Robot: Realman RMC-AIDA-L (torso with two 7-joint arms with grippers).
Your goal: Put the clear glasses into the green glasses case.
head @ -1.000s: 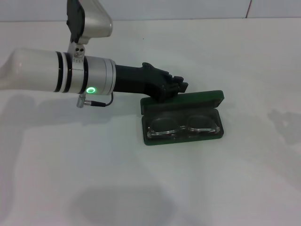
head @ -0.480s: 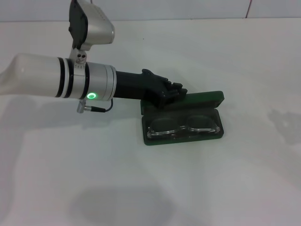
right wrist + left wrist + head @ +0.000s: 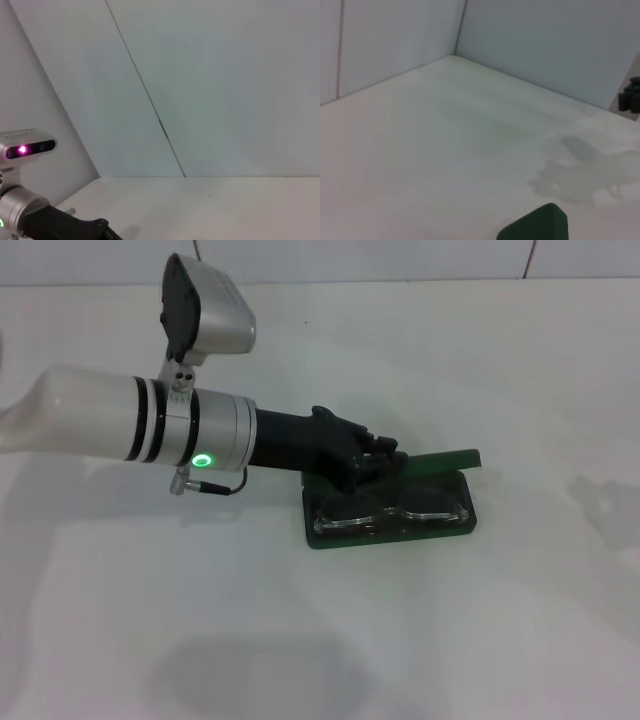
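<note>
Clear plastic glasses (image 3: 388, 510) lie inside the green case (image 3: 392, 532), whose lid (image 3: 440, 459) is half lowered. We see the left hand (image 3: 385, 455) at the case's rear left corner, against the lid; its spread we cannot tell. We judge the glasses light, slippery and scratchable, the case rigid, best pushed at the lid edge. A plain white surface (image 3: 480, 640) and pale walls surround it.

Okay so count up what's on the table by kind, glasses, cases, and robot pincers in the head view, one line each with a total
Clear glasses: 1, lying in the case
Green glasses case: 1, lid partly raised
Pincers: 1, the left pincer at the case's lid
Total: 3
</note>
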